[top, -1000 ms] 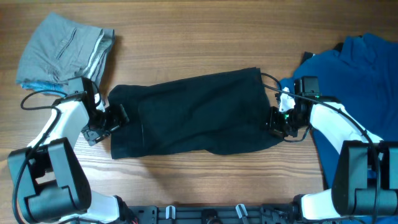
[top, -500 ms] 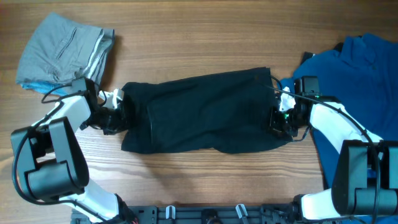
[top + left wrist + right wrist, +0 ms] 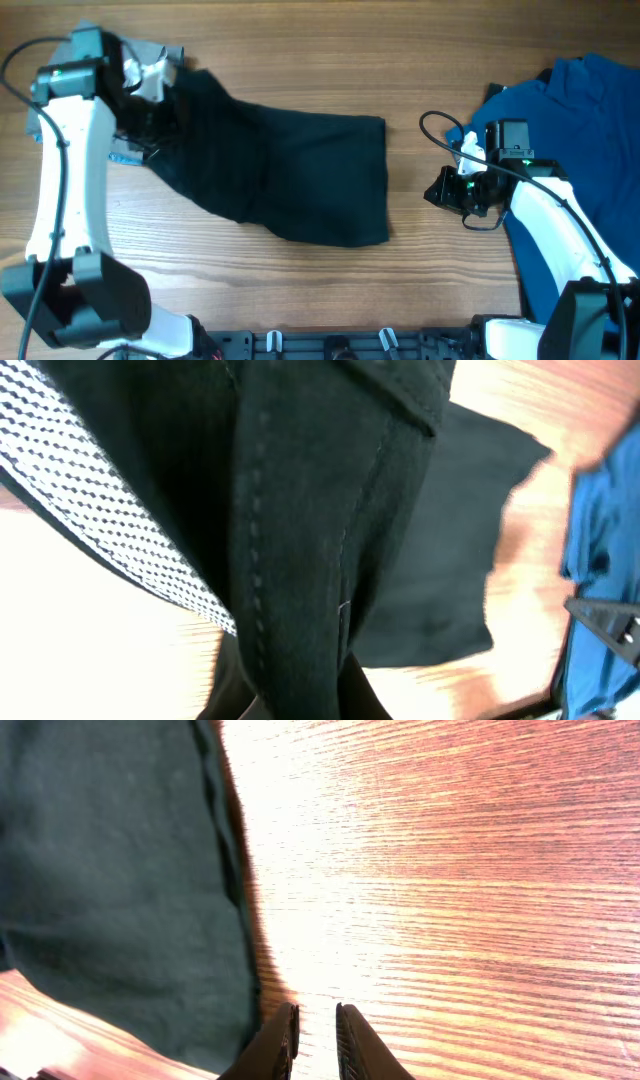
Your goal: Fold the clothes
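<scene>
Counter: a wood-grain counter carries everything: garments at both ends, the working piece across the middle.
Black shorts: the black shorts run slantwise from the far left corner, where one end is raised, down to the centre, where the other end lies flat on the wood.
Left fingers: my left fingers are clamped tight on the shorts' raised end at the far left. In my wrist view the cloth hangs right against the lens and hides the fingers themselves.
Waistband: the white speckled waistband faces me, so I judge I hold the waist end, the firmest edge to carry a fold by.
Right fingers: my right fingers are drawn nearly together with only a slit of wood between them, holding nothing. They sit low over bare wood, apart from the shorts' right edge.
Why so: with one end gripped and the other free, the cloth can drag and swing without being stretched between two grips.
Grey garment: the grey garment lies at the far left, mostly covered by my arm and the shorts.
Blue shirt: the blue shirt is heaped on the right, untouched.
Risk: I judge the dangling cloth could land on the grey piece and muddle both.
</scene>
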### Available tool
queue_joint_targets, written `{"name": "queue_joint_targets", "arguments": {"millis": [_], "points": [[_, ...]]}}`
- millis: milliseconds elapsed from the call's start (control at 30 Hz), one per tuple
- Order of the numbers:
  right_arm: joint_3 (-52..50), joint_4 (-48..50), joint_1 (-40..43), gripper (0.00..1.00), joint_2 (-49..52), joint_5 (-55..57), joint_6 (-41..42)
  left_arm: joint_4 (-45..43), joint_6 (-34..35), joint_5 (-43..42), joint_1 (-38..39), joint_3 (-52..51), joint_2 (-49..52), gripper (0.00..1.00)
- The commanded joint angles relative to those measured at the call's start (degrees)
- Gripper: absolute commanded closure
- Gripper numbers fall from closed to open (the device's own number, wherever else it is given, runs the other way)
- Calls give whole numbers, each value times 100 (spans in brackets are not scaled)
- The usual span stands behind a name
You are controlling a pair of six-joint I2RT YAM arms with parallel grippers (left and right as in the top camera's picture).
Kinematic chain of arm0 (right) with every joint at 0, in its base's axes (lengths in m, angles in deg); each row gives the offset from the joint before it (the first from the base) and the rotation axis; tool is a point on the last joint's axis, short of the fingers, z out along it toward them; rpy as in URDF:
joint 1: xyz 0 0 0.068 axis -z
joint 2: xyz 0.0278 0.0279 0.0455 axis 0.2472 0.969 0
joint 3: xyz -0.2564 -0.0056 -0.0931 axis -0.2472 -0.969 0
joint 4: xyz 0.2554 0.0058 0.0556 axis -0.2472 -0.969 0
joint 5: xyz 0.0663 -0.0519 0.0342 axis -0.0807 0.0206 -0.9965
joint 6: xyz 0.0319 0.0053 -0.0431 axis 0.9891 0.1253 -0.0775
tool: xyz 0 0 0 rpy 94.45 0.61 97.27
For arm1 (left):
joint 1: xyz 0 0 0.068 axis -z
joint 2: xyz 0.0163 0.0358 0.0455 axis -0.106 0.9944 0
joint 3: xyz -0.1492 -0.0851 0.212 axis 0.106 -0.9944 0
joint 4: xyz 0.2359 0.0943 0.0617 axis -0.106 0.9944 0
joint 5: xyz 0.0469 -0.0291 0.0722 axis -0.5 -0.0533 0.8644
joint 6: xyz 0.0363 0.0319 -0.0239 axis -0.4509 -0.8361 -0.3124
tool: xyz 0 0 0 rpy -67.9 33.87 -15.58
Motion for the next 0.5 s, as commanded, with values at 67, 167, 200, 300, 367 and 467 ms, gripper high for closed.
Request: {"name": "queue_joint_targets", "arguments": {"millis": [67, 167, 200, 300, 367, 467], "points": [[103, -35, -17, 83, -63, 42, 52, -271, 702, -26, 1325, 13, -55, 96], [103, -42, -17, 83, -63, 42, 72, -990, 1648, 496, 2354, -334, -44, 96], [103, -48, -17, 83, -63, 42, 87, -1248, 1867, 557, 2638, -503, -26, 96], [103, -42, -17, 83, -63, 44, 116, -2037, 2387, 575, 3329, -1021, 90, 96], [103, -63, -17, 83, -63, 44, 111, -2894, 2835, 741, 3862, -1480, 291, 81], [103, -122, -17, 82, -63, 42, 107, -3547, 3171, 1056, 4400, -1853, 619, 0]]}}
